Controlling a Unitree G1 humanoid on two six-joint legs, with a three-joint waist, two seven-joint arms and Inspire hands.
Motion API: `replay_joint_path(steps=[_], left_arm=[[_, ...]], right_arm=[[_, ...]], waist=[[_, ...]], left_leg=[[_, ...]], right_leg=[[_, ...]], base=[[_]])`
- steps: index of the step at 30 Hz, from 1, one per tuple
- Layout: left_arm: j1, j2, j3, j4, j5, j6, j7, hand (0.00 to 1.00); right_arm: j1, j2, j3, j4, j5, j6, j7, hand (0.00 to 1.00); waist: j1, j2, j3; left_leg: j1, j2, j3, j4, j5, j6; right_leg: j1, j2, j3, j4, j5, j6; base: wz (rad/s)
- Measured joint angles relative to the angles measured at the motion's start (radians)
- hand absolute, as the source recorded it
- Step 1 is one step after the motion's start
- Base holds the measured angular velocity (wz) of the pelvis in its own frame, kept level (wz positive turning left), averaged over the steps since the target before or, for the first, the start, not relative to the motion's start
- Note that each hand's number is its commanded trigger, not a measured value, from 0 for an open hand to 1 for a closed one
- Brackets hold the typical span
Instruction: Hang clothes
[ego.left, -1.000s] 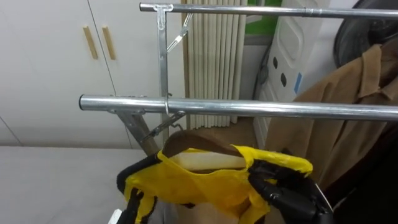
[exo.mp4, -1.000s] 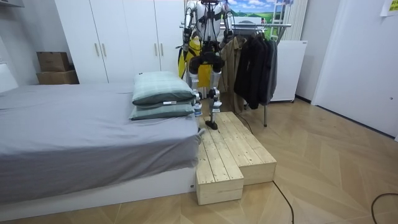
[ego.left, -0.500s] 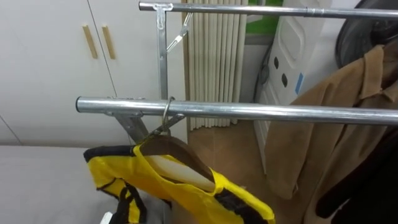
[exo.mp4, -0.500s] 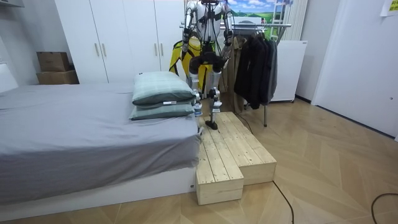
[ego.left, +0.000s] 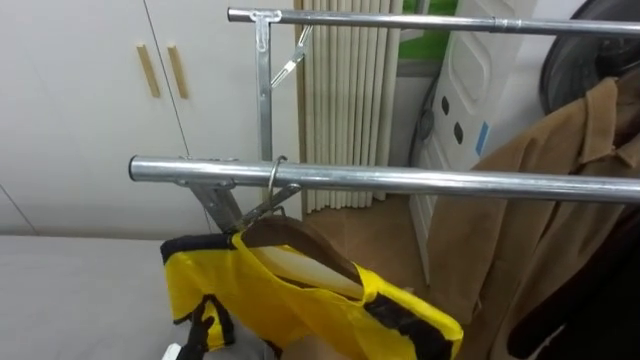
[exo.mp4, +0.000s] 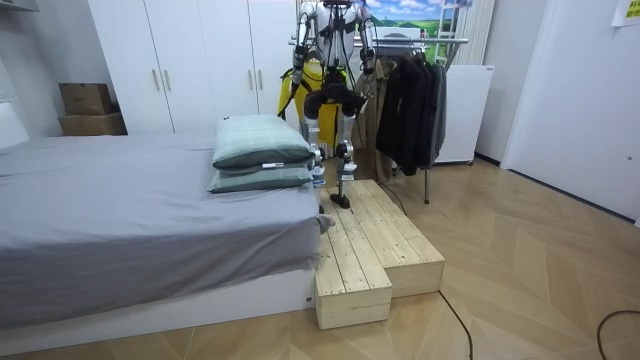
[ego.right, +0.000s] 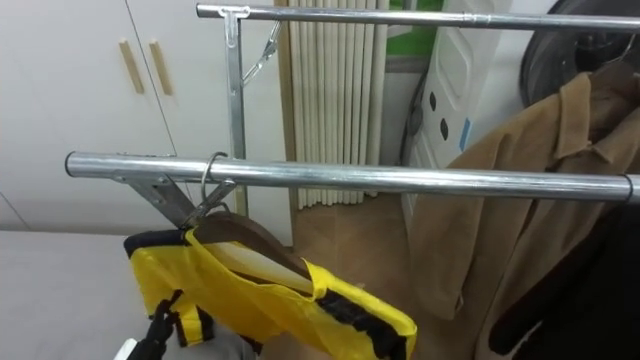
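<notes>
A bedroom with white wardrobe doors (ego.left: 80, 120) along the far wall. In the room view, a bed (exo.mp4: 120, 210) with a grey sheet and two stacked pillows (exo.mp4: 262, 150) takes up the left. A low wooden platform (exo.mp4: 375, 245) lies beside the bed. The robot stands at the far end of this platform with its back to the camera, facing a metal clothes rack.

From the robot's head, the near rail (ego.left: 420, 181) of the rack runs straight across the middle. A second, higher rail (ego.left: 430, 20) runs behind it. A pale ribbed panel (ego.left: 345, 100) stands beyond both.

A wooden hanger (ego.left: 300, 262) has its metal hook over the near rail, close to the rail's left end. The hanger is tilted, its left end high and its right end sloping down. A yellow garment (ego.left: 290, 300) with black trim is draped on it and hangs below the rail.

The left hand (ego.left: 203, 330) appears as a dark shape at the bottom edge, against the lower left part of the yellow cloth. Its fingers are spread, not closed on the cloth.

A brown coat (ego.left: 560, 190) hangs at the right of the rack, well apart from the yellow garment. In the room view, dark clothes (exo.mp4: 410, 100) hang further right.
</notes>
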Motion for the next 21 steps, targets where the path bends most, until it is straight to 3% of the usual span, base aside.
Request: replay_joint_path(steps=[7, 12, 16, 21], left_arm=[[-0.001, 0.000, -0.003, 0.025, 0.019, -0.025, 0.015, 0.00], [0.000, 0.000, -0.005, 0.065, 0.021, -0.029, 0.035, 0.00], [-0.001, 0.000, -0.003, 0.167, 0.021, -0.057, 0.039, 0.00], [0.002, 0.000, -0.002, 0.276, 0.012, -0.058, 0.040, 0.00]], right_arm=[[-0.024, -0.012, -0.004, 0.180, -0.168, -0.008, 0.039, 0.00], [-0.004, -0.017, -0.008, 0.199, -0.273, -0.007, 0.006, 0.00], [0.000, -0.017, -0.010, 0.202, -0.331, -0.008, -0.025, 0.00], [0.005, -0.014, -0.012, 0.229, -0.316, -0.010, -0.042, 0.00]], waist=[[-0.003, -0.004, -0.0029], [-0.001, -0.005, -0.0013], [-0.001, -0.001, -0.0035], [0.000, -0.003, -0.0027]], left_leg=[[-0.008, 0.002, -0.005, 0.002, 0.000, 0.000], [-0.016, 0.002, -0.008, -0.001, 0.000, 0.000], [-0.009, 0.001, -0.007, -0.002, 0.000, 0.000], [-0.011, -0.001, -0.007, -0.002, 0.000, 0.000]], right_leg=[[0.003, -0.002, -0.011, -0.006, 0.001, -0.002], [0.001, -0.001, -0.010, -0.008, 0.001, -0.002], [0.002, -0.001, -0.003, -0.009, 0.001, -0.002], [0.000, -0.003, -0.009, -0.014, 0.000, -0.002]], base=[[0.04], [0.00], [-0.04], [0.03]])
